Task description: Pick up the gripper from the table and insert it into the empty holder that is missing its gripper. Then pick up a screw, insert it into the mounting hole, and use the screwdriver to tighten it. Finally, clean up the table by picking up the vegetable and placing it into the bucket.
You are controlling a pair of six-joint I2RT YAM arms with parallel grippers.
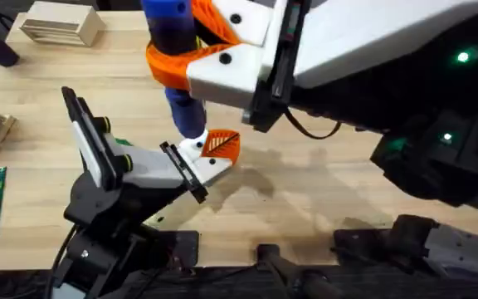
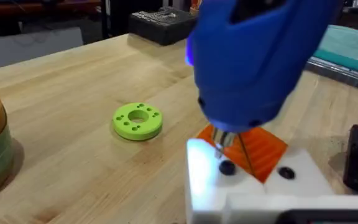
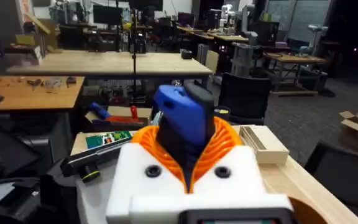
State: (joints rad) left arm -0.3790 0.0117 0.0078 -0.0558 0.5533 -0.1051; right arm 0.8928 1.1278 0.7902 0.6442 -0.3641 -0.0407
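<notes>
While the right gripper (image 1: 191, 51) clamps the screwdriver (image 1: 175, 62) upright, long axis near vertical, its tip drops onto the screw (image 2: 227, 167) beside the orange gripper (image 1: 221, 144) seated in the holder (image 1: 169, 168). Whether the bit sits in the screw head I can't quite tell, nor the left arm's jaws.

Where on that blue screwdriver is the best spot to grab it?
Around the thick upper barrel of the screwdriver, squeezing from opposite sides, as the right gripper does now. It stands upright, tip down on the white holder, so the thin tip stays free to work.
</notes>
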